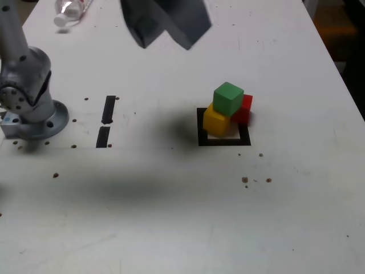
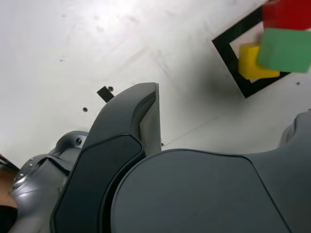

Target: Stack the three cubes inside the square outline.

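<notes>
In the exterior view a green cube (image 1: pixel 228 98) sits on top of a yellow cube (image 1: pixel 216 121), which stands inside the square outline (image 1: pixel 225 141) of black tape. A red cube (image 1: pixel 244 108) stands on the table right behind them at the outline's far right corner, touching them. My gripper (image 1: pixel 165 43) hangs high above the table, up and to the exterior view's left of the cubes, open and empty. The wrist view shows the green cube (image 2: pixel 284 48), yellow cube (image 2: pixel 250 60), red cube (image 2: pixel 286 13) and square outline (image 2: pixel 227 51) well beyond my gripper (image 2: pixel 228 104).
The arm's base (image 1: pixel 31 111) is bolted down at the exterior view's left. Two short black tape strips (image 1: pixel 108 109) (image 1: pixel 103 137) lie beside it. A plastic bottle (image 1: pixel 71 10) lies at the far left corner. The table's edge (image 1: pixel 342 68) runs along the right.
</notes>
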You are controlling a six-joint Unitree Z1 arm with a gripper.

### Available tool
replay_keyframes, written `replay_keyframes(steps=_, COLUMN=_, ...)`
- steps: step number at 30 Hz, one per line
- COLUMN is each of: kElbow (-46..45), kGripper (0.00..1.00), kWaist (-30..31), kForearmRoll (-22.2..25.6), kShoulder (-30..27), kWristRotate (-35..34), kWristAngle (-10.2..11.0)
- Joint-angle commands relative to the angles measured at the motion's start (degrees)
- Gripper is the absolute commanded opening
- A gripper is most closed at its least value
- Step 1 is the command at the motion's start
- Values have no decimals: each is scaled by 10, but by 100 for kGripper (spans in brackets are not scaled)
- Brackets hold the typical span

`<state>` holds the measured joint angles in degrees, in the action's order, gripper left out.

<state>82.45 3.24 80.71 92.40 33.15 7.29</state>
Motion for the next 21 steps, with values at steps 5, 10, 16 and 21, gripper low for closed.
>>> replay_keyframes(steps=5, kElbow=29, kGripper=96, kWaist=26, kForearmRoll=0, kShoulder=27, kWristRotate=4, kWristAngle=15)
replay_keyframes(steps=10, kElbow=42, kGripper=96, kWaist=34, kForearmRoll=-2, kShoulder=51, kWristRotate=7, kWristAngle=29)
replay_keyframes(steps=16, kElbow=57, kGripper=96, kWaist=36, kForearmRoll=-4, kShoulder=81, kWristRotate=7, kWristAngle=43)
replay_keyframes(steps=21, kElbow=72, kGripper=96, kWaist=36, kForearmRoll=-4, kShoulder=106, kWristRotate=7, kWristAngle=46)
